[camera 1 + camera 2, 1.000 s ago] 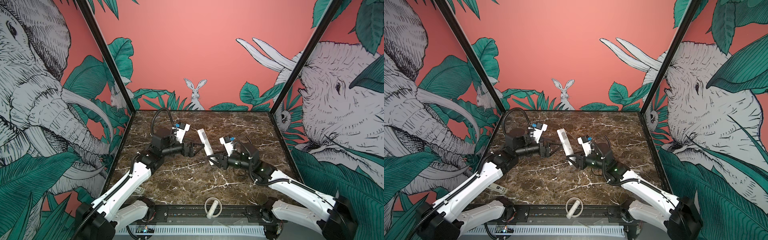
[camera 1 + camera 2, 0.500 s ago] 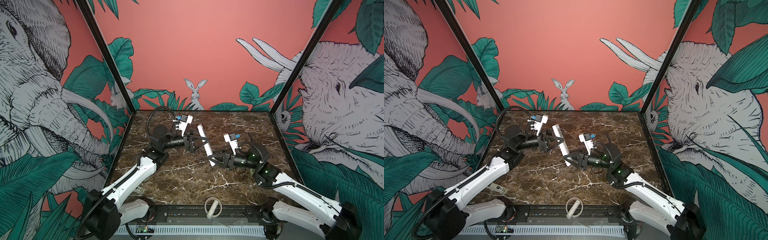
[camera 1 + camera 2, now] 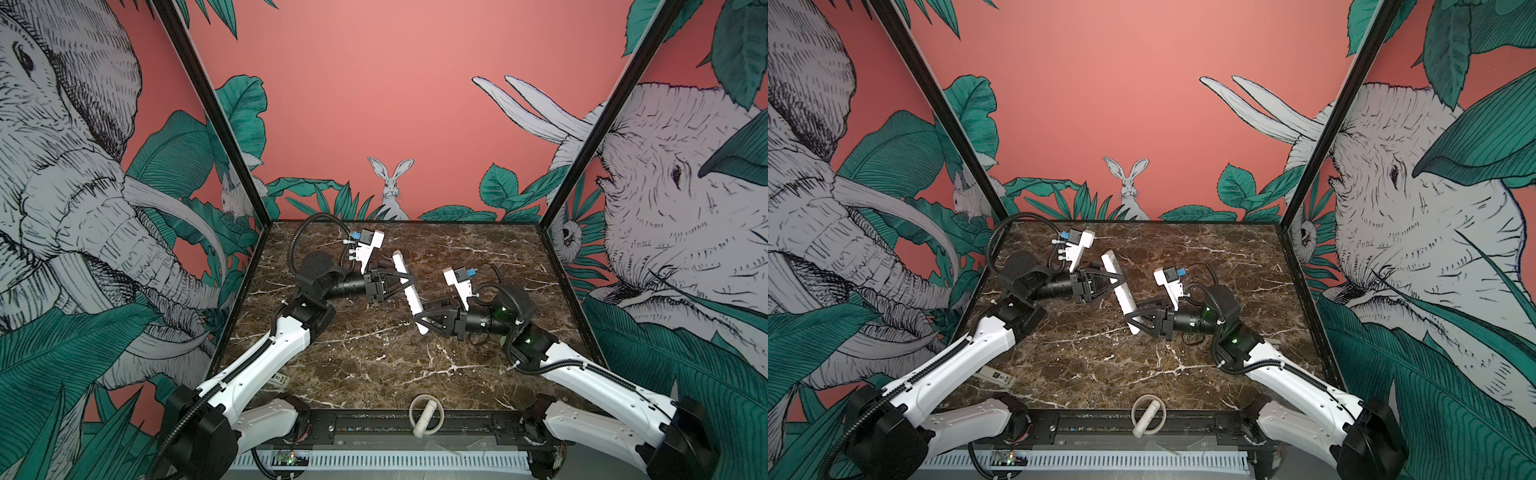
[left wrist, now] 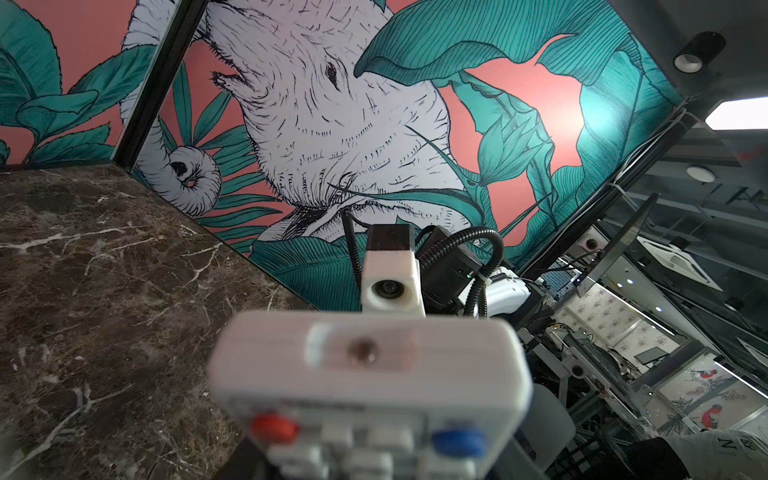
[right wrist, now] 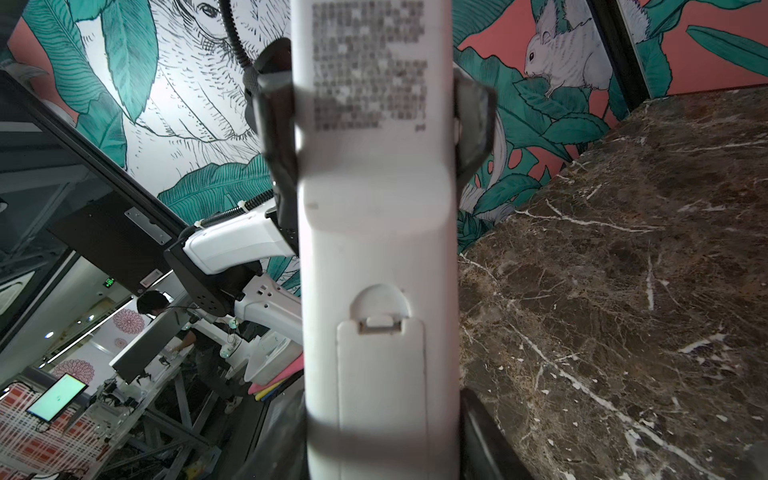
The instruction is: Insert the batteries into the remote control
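Your left pincer (image 3: 405,283) has swung in and clamped the upper half of the remote control (image 3: 411,301), while the right pincer (image 3: 422,320) grips its lower end, clear of the surface (image 3: 374,357). Hold one grip firm and avoid twisting before working the closed battery cover (image 5: 380,374). Its long axis slopes up toward the back wall, with the plain back facing your right arm.

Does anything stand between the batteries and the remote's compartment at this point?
Yes: the battery cover is still clipped shut on the back of the remote control, which the right gripper holds. It must come off first.
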{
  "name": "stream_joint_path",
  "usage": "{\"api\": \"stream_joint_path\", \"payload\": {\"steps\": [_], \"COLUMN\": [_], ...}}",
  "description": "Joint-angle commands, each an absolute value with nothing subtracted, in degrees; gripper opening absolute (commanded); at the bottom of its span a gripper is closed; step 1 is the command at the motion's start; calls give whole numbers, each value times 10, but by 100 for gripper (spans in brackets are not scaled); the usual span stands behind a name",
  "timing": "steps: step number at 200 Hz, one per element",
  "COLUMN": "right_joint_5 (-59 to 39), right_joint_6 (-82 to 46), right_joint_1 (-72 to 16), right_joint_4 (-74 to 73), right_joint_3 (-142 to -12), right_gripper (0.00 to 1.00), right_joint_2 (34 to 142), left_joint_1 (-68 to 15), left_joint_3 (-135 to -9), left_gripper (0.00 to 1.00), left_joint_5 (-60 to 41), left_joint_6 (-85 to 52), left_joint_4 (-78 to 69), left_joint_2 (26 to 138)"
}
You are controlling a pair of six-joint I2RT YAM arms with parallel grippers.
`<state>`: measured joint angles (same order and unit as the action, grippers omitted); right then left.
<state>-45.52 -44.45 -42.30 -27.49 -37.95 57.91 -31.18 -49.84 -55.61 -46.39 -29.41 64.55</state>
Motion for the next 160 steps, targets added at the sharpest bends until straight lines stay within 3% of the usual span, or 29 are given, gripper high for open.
{"api": "stream_joint_path", "payload": {"steps": [1,39,56,64,113,160], "right_joint_5": [-448,-430,-395,-372,-208,-142], "right_joint_6": [-473,-440,-379,-353,-258,-220], "right_joint_1": [-422,-419,-419,-419,-419,-443], "right_joint_4": [-327,-265,-153,-101,138,211], "right_joint_3": [-383,-383,-394,-397,-421,-427], "right_gripper": [35,73,82,84,88,91], "right_joint_2": [583,591,578,570,569,606], "left_joint_1": [-310,-310,-310,-310,-311,-360], "left_joint_3": [-498,-511,-540,-555,-638,-715], "left_gripper": [27,16,9,0,0,0], "left_joint_5": [-524,-476,-413,-380,-237,-80], "left_joint_6": [-395,-342,-288,-265,-196,-208], "left_joint_4": [-260,-152,-26,30,272,384], "left_joint_2": [634,640,652,664,793,901]}}
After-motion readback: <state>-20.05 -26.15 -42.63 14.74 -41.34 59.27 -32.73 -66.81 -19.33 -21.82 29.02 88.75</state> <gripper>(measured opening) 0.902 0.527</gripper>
